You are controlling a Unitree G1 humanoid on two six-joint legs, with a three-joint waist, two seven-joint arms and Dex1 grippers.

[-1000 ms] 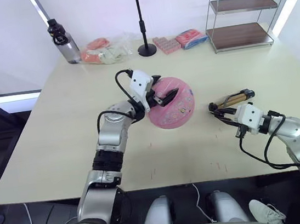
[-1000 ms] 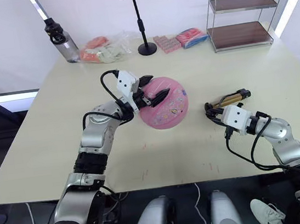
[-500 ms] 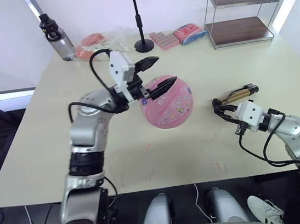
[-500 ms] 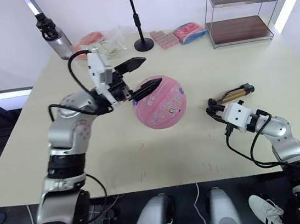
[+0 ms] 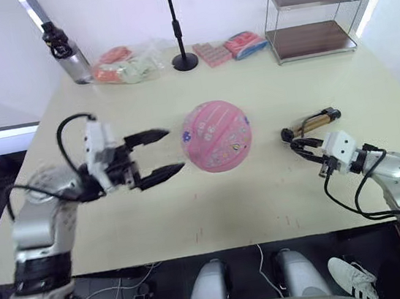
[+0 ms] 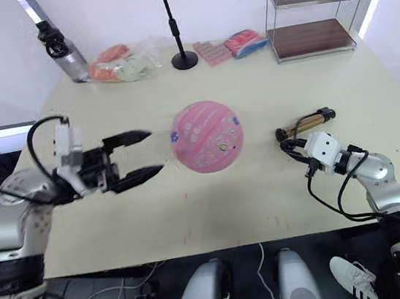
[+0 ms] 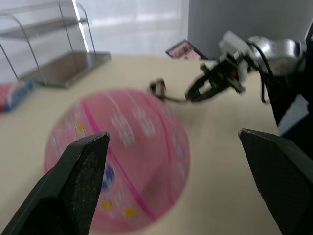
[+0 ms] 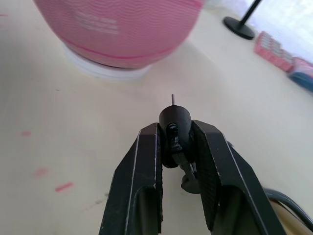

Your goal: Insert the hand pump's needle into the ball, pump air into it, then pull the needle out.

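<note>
The round pink ball (image 5: pixel 217 136) rests mid-table on a low white ring (image 8: pixel 105 68). My left gripper (image 5: pixel 175 150) hovers just left of the ball, open and empty, with both black fingers (image 7: pixel 73 181) pointing at the ball (image 7: pixel 117 156) without touching it. The bronze hand pump (image 5: pixel 315 119) lies on the table right of the ball. My right gripper (image 8: pixel 174 129) is shut on the black fitting at the hose's end. The needle (image 8: pixel 172 98) sticks out of that fitting toward the ball (image 8: pixel 117 24), a short gap away.
Along the table's far edge stand a water bottle (image 5: pixel 61 50), plastic bags of snacks (image 5: pixel 121 62), a black stand (image 5: pixel 178 27), coloured packets (image 5: pixel 231 46) and a wire shelf (image 5: pixel 311 13). Bare tabletop lies in front of the ball.
My left gripper has come off the ball and drawn back to the left, open. The ball stays where it was. My right gripper keeps its hold on the needle fitting.
</note>
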